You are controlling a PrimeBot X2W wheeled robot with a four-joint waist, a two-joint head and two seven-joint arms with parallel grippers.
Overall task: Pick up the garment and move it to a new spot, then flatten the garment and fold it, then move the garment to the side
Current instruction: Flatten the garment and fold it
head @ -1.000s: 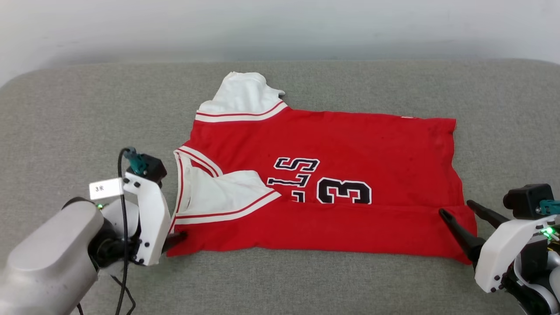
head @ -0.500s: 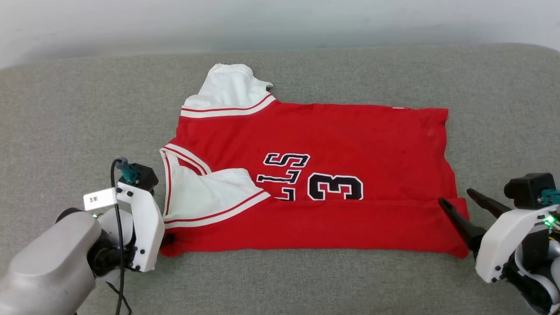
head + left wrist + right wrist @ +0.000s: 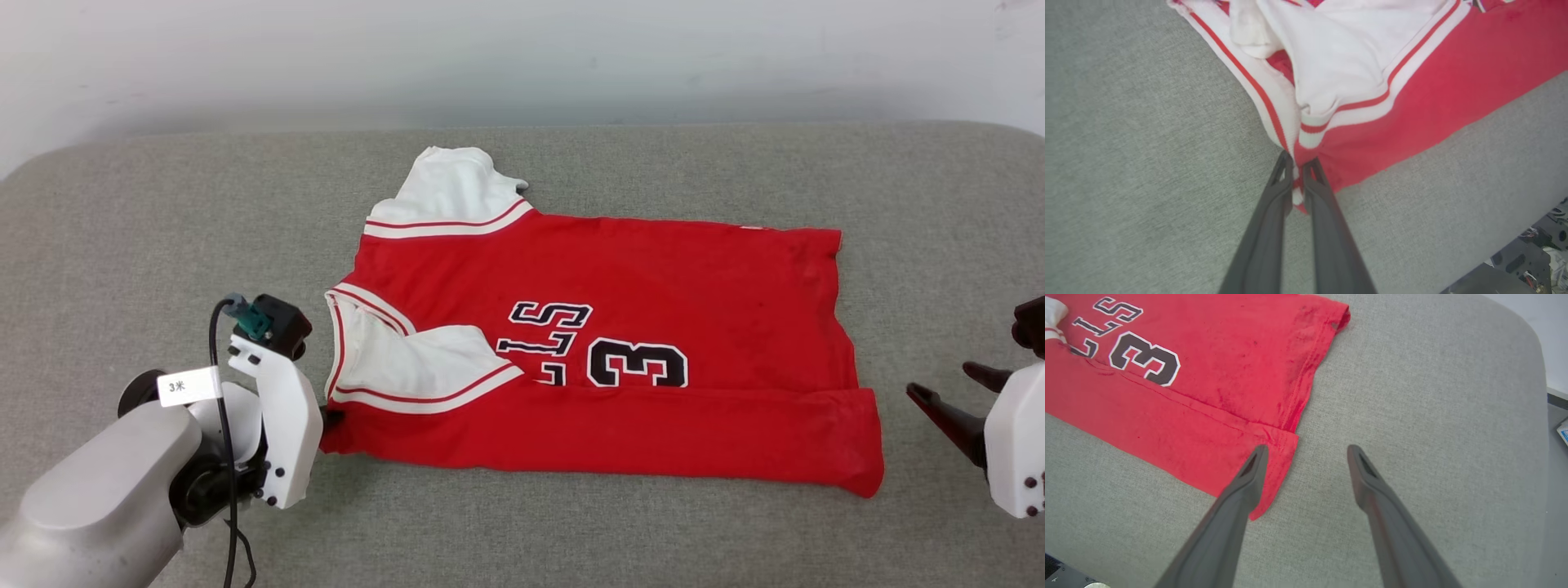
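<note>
Because the near long side is already turned over, both arms sit low in the head view, one at each end of that fold; left gripper, lower left: fingers pinched tight on the neck-end corner of the red jersey T-shirt, with striped trim just past the tips in the left wrist view, presumably to pin that end; right gripper, lower right: fingers spread, gripping nothing, just beside the hem corner; one finger overlaps that corner in the right wrist view, contact cannot be told; T-shirt: flat on the grey upholstered surface, centre frame; near edge doubled over as a red band; near sleeve folded inward, covering part of the black lettering; long axis left to right across the frame; neck points left, hem right; far sleeve, upper centre, unfolded; judged: first lengthwise fold made, far side pending; pale wall along the top.
</note>
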